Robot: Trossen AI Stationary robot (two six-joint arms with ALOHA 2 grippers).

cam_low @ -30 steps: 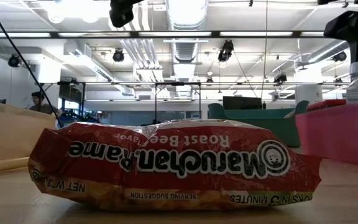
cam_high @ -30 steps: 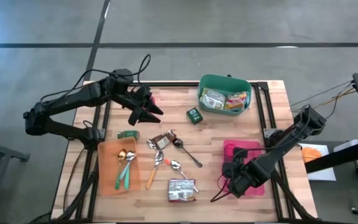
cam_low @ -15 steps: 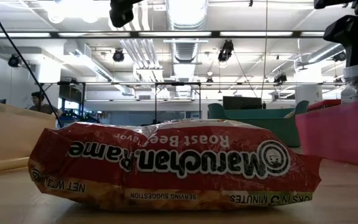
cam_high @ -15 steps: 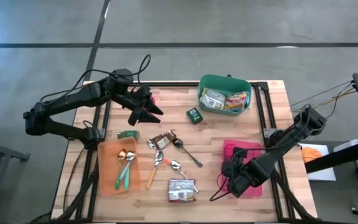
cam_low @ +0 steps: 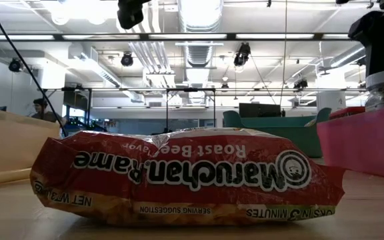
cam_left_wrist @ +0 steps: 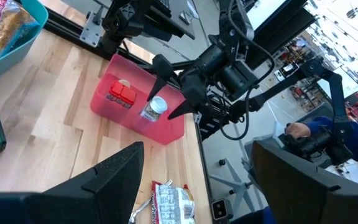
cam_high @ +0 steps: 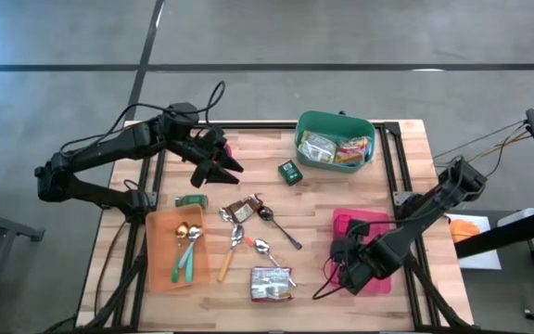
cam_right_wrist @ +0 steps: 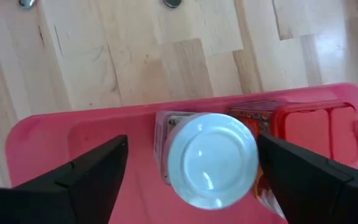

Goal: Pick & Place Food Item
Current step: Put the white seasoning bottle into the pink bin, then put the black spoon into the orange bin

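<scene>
Standing jar (cam_right_wrist: 212, 158) inside pink bin (cam_right_wrist: 73, 130), clear from both wrists.

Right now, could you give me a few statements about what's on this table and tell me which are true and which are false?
1. The right gripper is open above a white-lidded jar in the pink bin. True.
2. The ramen packet lies in the teal bin. False: it lies on the table.
3. Spoons lie in the orange tray. True.
4. The left gripper grips a spoon. False: it holds nothing.
</scene>
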